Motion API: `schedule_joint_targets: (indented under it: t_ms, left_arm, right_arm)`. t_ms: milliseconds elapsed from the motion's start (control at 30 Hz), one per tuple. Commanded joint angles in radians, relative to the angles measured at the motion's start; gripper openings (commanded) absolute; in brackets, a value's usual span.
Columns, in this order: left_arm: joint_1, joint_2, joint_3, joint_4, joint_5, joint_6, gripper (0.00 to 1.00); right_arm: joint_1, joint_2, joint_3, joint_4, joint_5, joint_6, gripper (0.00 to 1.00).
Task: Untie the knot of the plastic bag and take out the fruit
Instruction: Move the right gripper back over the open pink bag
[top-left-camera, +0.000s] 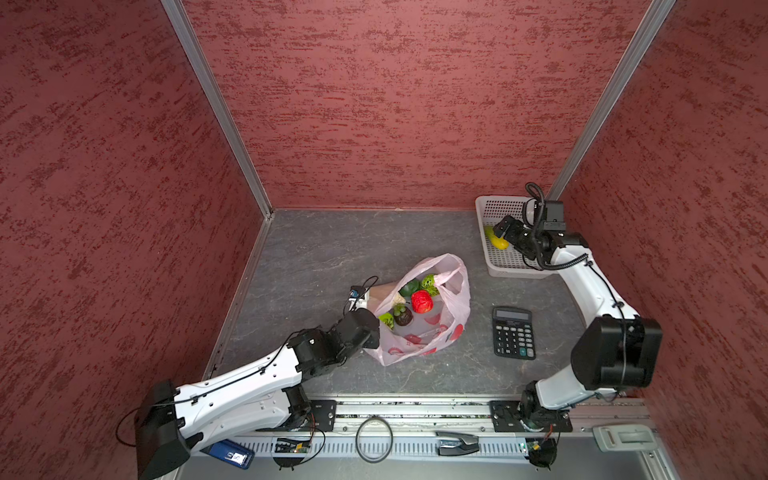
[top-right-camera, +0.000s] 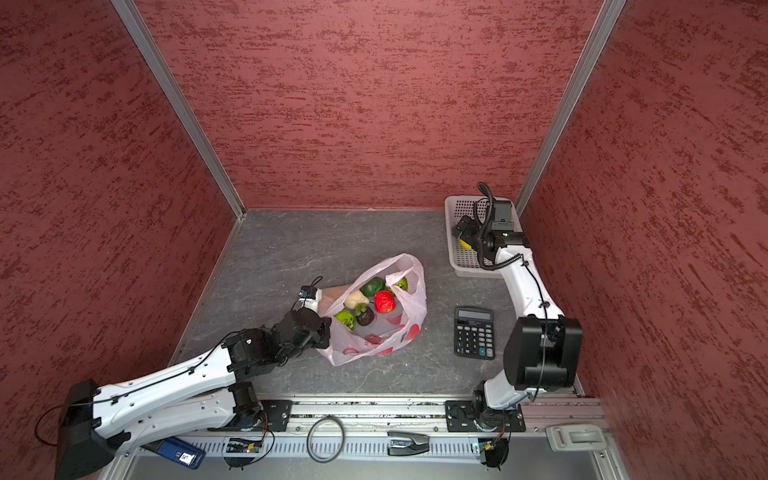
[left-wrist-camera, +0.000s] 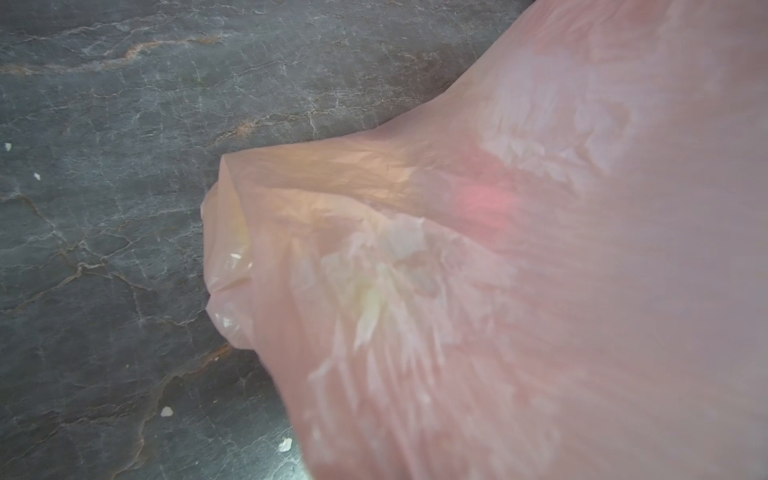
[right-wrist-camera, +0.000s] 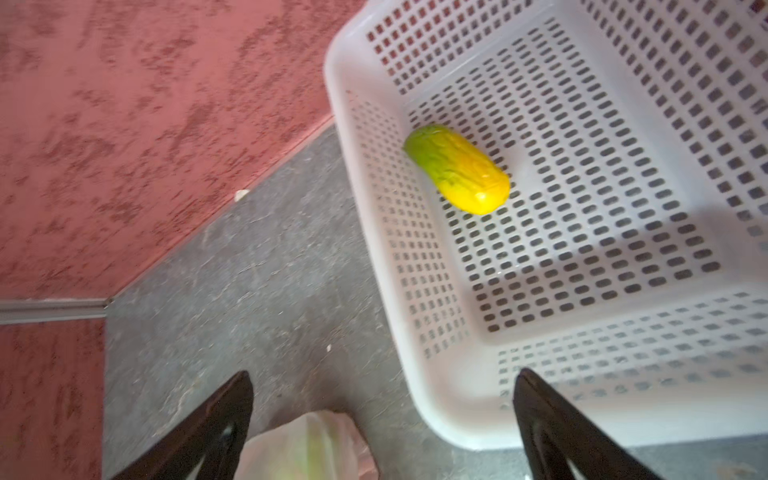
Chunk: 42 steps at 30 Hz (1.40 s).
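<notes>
Top views: plastic bag (top-left-camera: 419, 340) sits mid-bench (top-left-camera: 316, 257) with its mouth gaping. No knot to be seen. One handle strap (top-left-camera: 455, 278) lies loose on the side away from the left fingers (top-left-camera: 365, 300). Those reach in at the bag's rim with their tips covered by film. They read as pressed together on that rim, holding the mouth up. Fruit lies inside, just beyond them: red piece (top-left-camera: 422, 301), dark green (top-left-camera: 409, 286), bumpy green (top-left-camera: 430, 283), cream (top-left-camera: 398, 298), dark purple (top-left-camera: 403, 317). Right fingers (top-left-camera: 501, 227) hang well apart from the bag, over the white basket (top-left-camera: 492, 203). Left wrist view: taut pink film fills most of the frame, the fingers themselves are hidden, and grey bench shows beside it. Right wrist view: both fingers are spread wide with nothing between them. A yellow-green piece (right-wrist-camera: 457, 168) lies on the basket floor ahead of the tips, touching neither. Judgement: untying done, unloading in hand, one piece delivered. The next move calls for the right fingers to cross to the open mouth, arrive spread, and close on a top piece, likely the red, with the rim held by the left.
</notes>
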Motion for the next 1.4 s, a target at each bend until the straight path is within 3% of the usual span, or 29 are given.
schedule_joint_targets:
  t_ms: [0, 300, 600, 833, 1367]
  left_arm:
    - [0.001, 0.002, 0.017, 0.032, -0.014, 0.015, 0.00]
    - [0.005, 0.029, 0.042, 0.061, -0.012, 0.022, 0.00]
    - [0.013, 0.029, 0.070, 0.057, -0.011, 0.026, 0.00]
    - [0.031, 0.019, 0.060, 0.059, -0.003, 0.020, 0.00]
    - [0.102, 0.012, 0.061, 0.073, 0.063, 0.031, 0.00]
  right_arm:
    - [0.072, -0.100, -0.026, -0.091, -0.060, -0.005, 0.99]
    - [0.498, -0.321, 0.018, -0.186, 0.018, 0.139, 0.98]
    - [0.904, -0.264, 0.134, -0.208, 0.171, 0.261, 0.97]
    - [0.980, -0.237, -0.013, -0.100, 0.206, 0.295, 0.92]
    - [1.038, -0.121, -0.282, 0.072, 0.314, 0.129, 0.83]
